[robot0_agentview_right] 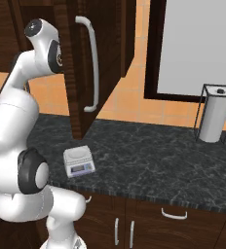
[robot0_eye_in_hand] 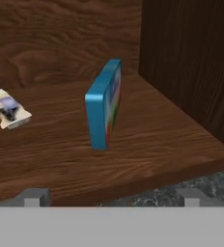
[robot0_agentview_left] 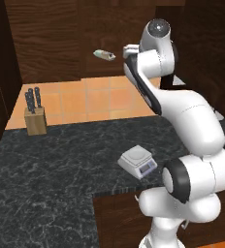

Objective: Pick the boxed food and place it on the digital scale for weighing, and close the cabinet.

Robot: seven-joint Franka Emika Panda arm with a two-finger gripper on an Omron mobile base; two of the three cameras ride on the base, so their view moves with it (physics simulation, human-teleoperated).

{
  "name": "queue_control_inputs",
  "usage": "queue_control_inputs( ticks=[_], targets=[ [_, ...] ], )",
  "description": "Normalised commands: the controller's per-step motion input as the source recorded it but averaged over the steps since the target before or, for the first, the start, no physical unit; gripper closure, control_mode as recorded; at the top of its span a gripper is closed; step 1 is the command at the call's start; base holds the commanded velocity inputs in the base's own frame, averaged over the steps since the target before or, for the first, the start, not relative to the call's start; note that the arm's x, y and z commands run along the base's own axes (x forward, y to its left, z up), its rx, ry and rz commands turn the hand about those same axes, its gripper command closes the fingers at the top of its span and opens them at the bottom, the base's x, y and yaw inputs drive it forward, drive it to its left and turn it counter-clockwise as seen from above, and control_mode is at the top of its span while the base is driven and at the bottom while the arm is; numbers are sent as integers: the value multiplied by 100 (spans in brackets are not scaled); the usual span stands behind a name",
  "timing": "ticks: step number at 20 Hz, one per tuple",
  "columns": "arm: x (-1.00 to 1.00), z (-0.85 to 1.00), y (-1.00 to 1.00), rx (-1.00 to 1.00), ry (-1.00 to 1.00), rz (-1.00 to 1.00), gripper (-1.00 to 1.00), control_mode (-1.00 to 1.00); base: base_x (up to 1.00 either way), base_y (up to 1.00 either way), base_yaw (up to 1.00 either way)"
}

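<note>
Boxed food stands on edge on the cabinet shelf, narrow side toward the spread, empty gripper, ready for pinching. Below, the digital scale waits on the counter.

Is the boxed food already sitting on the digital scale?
No. The boxed food stands on edge on the wooden cabinet shelf, while the digital scale sits bare on the counter.

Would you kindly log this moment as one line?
phase: approach | box: upright on cabinet shelf | jaws: open, empty | scale: bare | door: open
</note>
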Motion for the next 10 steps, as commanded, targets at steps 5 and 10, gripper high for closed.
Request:
queue_control_inputs(
  ticks=[5, 10],
  targets=[
    [49, 0, 0, 0, 2, -3, -100, -100, 0, 0, 0],
    [48, 0, -2, 0, 0, 0, -100, -100, 0, 0, 0]
  ],
)
